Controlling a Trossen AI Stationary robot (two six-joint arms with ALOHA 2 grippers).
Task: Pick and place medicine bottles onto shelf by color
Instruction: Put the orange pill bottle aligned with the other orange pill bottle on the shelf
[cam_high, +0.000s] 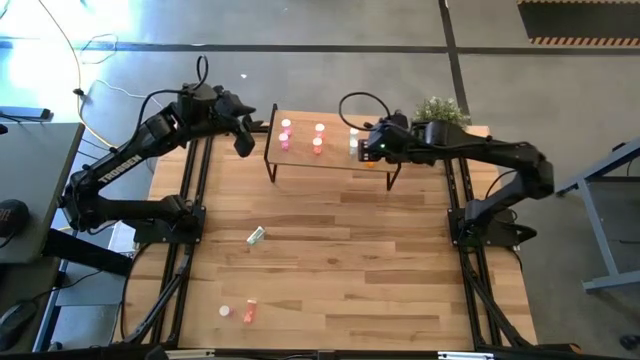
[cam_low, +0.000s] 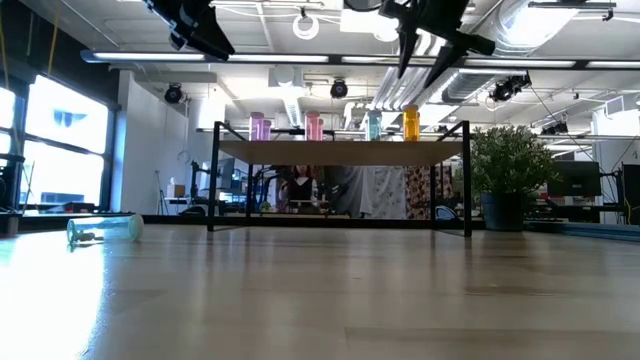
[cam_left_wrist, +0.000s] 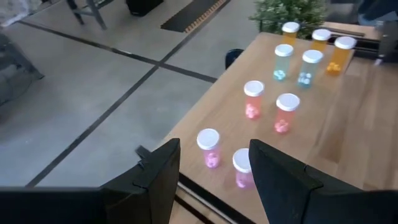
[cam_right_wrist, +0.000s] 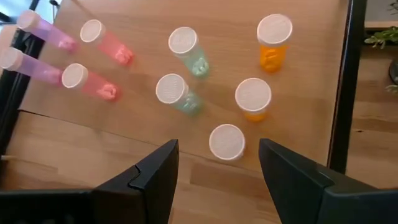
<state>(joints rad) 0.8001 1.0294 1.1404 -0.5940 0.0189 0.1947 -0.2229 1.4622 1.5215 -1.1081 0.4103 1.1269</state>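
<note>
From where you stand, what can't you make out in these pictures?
- Low view: bottles on the shelf overlap each other, so their count is hidden.
- High view: the two bottles near the table's front edge are too small to tell what's inside.
- Low view: both arms are cut off by the top edge.

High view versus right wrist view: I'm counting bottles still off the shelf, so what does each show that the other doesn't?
Only the high view shows bottles off the shelf: a green bottle lying mid-table and a red bottle near the front edge, plus the left gripper open beside the shelf. Only the right wrist view separates nine standing bottles, such as an orange bottle. Both show the right gripper open above the shelf.
</note>
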